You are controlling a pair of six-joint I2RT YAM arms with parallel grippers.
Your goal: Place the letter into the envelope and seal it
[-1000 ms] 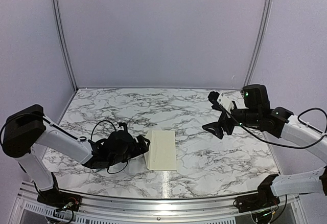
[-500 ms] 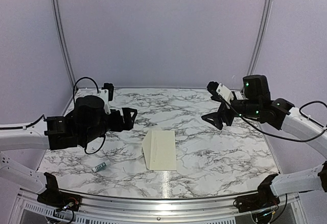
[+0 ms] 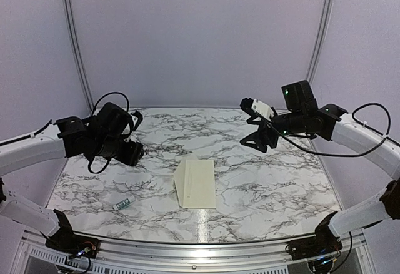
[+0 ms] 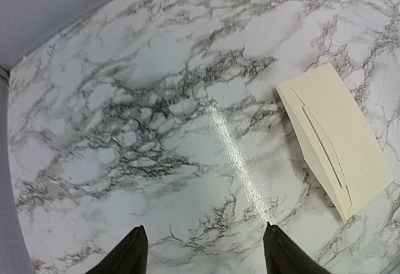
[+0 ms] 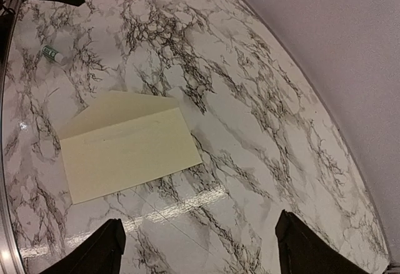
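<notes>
Hovering high either side of the cream envelope point(image 3: 199, 183) on the tabletop point(image 3: 262, 186), with left pincer point(image 4: 203, 258) and right pincer point(image 5: 200, 249) both spread apart.

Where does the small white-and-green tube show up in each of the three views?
Top external: the tube lies at lower left, left of the envelope.
Left wrist: not in view; only the envelope shows, at the right.
Right wrist: the tube sits at upper left, above the envelope.
Shared landmark: the envelope, seen in all three.
</notes>
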